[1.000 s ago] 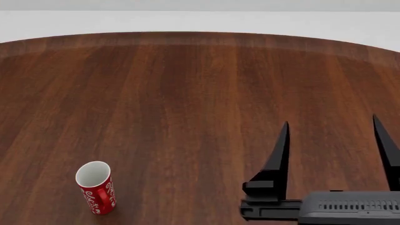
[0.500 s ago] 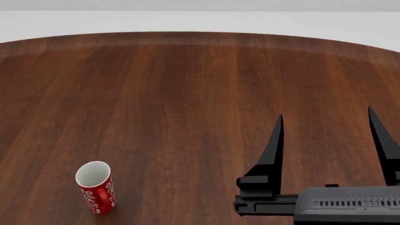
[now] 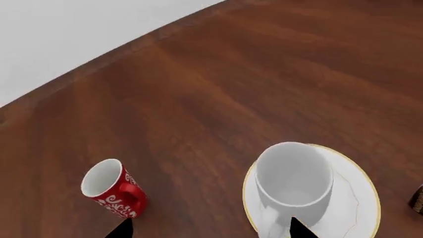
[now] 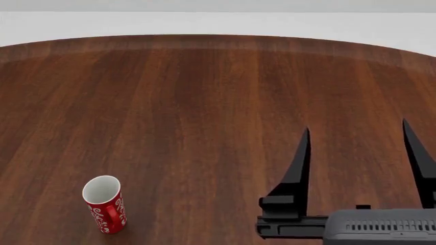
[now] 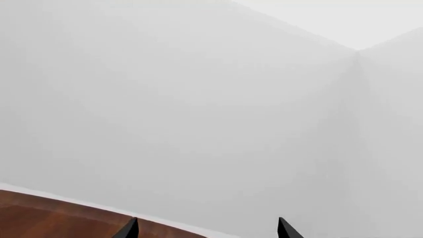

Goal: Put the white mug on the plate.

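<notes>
Left wrist view, white mug: the white mug (image 3: 293,181) stands upright on the plate (image 3: 360,198), mouth up, set toward one side of the dish rather than at its centre.
Left wrist view, plate: a round white dish with a thin gold rim, lying flat on the table (image 3: 218,99) and cut off by the frame.
Left wrist view, red mug: the red mug (image 3: 112,188) (white swirl lettering, handle toward the plate) stands upright, well apart from the plate and on the side nearer the table's curved edge.
Left wrist view, left gripper: the left gripper (image 3: 208,229) shows only as two dark fingertips spread wide, released and holding nothing; one tip overlaps the foot of the white mug in the picture, and contact cannot be told.
Head view, red mug: the red mug (image 4: 105,204) stands alone near the near-left edge of the worktop; neither plate nor white mug shows here.
Head view, right gripper: the right gripper (image 4: 358,153) hovers over the near-right part of the worktop, its two black fingers parted wide around bare wood.
Right wrist view, right gripper: two fingertips spread apart before a pale wall, with a strip of table edge (image 5: 59,215) in one corner.
</notes>
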Motion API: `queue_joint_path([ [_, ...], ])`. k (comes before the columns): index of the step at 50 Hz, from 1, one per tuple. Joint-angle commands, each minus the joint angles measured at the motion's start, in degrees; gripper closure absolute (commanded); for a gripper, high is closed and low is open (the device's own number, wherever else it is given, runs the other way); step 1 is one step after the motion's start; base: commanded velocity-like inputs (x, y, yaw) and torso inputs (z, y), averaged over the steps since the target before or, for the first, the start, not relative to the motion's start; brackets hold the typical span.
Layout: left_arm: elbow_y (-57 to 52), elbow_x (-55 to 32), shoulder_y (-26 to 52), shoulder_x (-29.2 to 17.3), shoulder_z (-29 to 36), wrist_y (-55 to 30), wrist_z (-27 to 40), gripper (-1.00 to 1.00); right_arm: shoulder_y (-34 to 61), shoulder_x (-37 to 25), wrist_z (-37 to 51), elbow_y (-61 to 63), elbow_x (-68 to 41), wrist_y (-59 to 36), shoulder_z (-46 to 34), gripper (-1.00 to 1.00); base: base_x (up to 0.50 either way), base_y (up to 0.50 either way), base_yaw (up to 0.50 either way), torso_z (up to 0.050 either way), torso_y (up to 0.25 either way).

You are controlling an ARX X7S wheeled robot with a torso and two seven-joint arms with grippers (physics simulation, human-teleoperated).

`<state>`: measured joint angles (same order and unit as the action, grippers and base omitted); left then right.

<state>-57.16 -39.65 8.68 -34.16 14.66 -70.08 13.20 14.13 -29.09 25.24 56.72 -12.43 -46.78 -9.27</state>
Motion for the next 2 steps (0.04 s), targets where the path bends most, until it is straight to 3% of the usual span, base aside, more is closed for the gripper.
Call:
queue_joint_path([
  [1, -2.6, -14.8, 4.6, -5.3, -4.9, 1.0, 11.8, -1.0, -0.4, -0.4, 0.2, 0.4, -0.5, -0.2, 0.3, -1.0, 0.0, 0.0, 0.0, 0.0, 0.0],
  [2, -2.6, -15.7, 5.1, -5.7, -4.9, 1.1, 12.6, -1.0, -0.3, -0.4, 0.2, 0.5, -0.6, -0.3, 0.3, -1.0, 0.0, 0.0, 0.0, 0.0, 0.0],
])
